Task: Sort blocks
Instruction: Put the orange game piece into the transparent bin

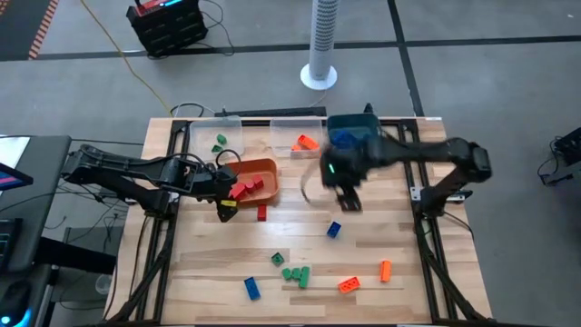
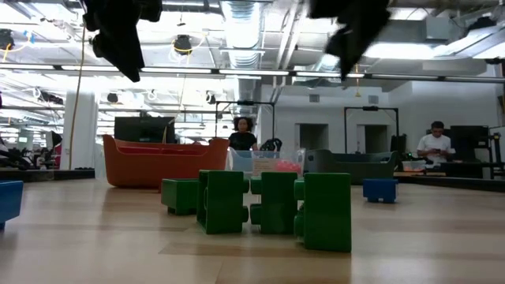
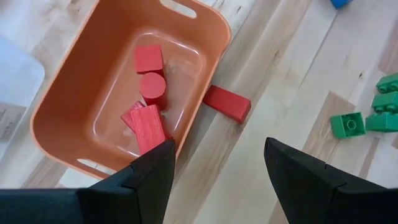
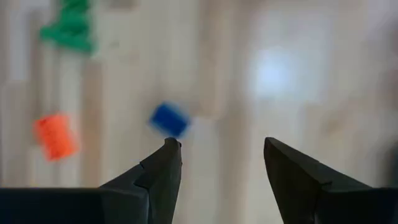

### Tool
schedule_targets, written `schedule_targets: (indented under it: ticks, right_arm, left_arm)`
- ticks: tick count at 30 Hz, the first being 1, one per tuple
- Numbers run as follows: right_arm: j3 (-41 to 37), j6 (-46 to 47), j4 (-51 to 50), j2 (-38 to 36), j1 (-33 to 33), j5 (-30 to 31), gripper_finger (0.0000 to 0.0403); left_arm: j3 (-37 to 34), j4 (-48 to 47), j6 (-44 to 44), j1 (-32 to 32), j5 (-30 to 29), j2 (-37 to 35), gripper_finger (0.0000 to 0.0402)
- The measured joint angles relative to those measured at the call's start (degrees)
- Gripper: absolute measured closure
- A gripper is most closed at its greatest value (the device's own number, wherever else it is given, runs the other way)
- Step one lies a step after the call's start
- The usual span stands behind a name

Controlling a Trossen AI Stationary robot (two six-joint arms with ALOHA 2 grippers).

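Observation:
Small bricks lie scattered on the wooden table: a blue one (image 1: 334, 229), green ones (image 1: 295, 274), orange ones (image 1: 349, 284) and another blue one (image 1: 251, 288) toward the near edge. Several red blocks (image 3: 149, 84) lie in the orange bin (image 1: 263, 166). One red block (image 3: 227, 102) lies on the table against the bin's outer wall. My left gripper (image 3: 217, 146) is open, above the bin's near rim. My right gripper (image 4: 221, 144) is open and hovers above the table, just beyond the blue brick (image 4: 169, 119).
At the far edge stand two clear bins, one with green bricks (image 1: 221, 141) and one with orange bricks (image 1: 306, 142), and a teal bin (image 1: 349, 132). In the low view, green bricks (image 2: 276, 201) stand close in front. People are in the room behind.

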Motion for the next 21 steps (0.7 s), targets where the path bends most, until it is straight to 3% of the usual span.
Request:
schedule_targets:
  ticks: [5,10,16,21]
  right_arm:
    - [-13.93,16.4,5.67,-6.49,11.85,0.02,0.017]
    - [-23.53,46.54,7.42,-8.41,21.22,-0.29,0.017]
    - [-26.64,82.96,5.92,-8.31,28.72,-4.6,0.017]
    - [-26.64,102.68,8.02,-8.44,34.41,-4.57,0.017]
  left_arm:
    - [0.0,0.0,1.35,-0.02,0.0,0.0,0.0162]
    - [0.0,0.0,1.46,0.0,0.55,0.0,0.0162]
    - [0.0,0.02,1.53,-0.01,1.74,0.0,0.0162]
    - [0.0,0.02,1.54,0.0,1.73,0.0,0.0162]
